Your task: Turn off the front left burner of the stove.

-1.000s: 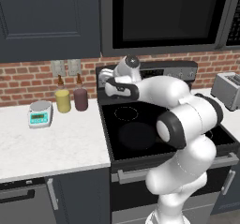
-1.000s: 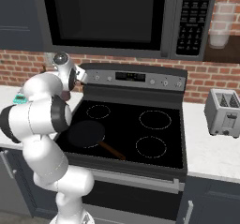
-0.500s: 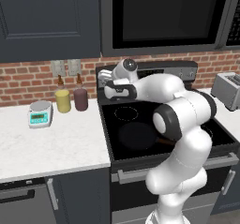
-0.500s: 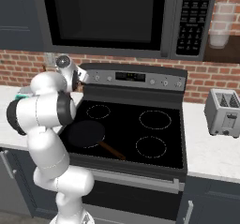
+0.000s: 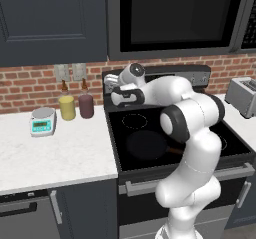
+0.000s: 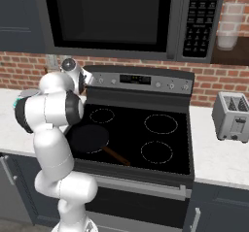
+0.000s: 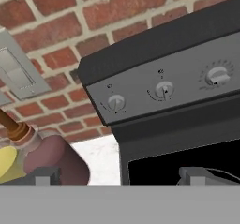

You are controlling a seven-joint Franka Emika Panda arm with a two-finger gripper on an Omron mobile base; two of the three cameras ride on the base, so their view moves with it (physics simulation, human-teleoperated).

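White glossy robot arm point(image 5: 192, 133) w/ rounded, bulbous link shells, dark grey/black bands at joints (one wide ring at elbow). Dark grey cap on wrist joint. Small white hand w/ dark two-finger gripper point(image 5: 111, 89); finger tips point(image 7: 47, 175) grey, blocky.

stove point(image 6: 141, 129): I saw a black glass top with thin pale rings and a grey back panel.
knobs point(image 7: 164, 89): I noted silver-grey with small dark marks.
skillet point(image 6: 90, 138): I read it as black with a brown handle.
counter point(image 5: 50, 153): I saw white, faintly marbled stone.
wall point(image 7: 84, 12): I saw red-brown brick with pale mortar.
jars point(image 5: 86, 105): I noted one yellow and one dark maroon.
toaster point(image 6: 232, 117): I saw silver-grey.
cabinets point(image 5: 50, 23): I saw dark slate blue.
arm point(image 5: 192, 128): I saw white with dark joints.
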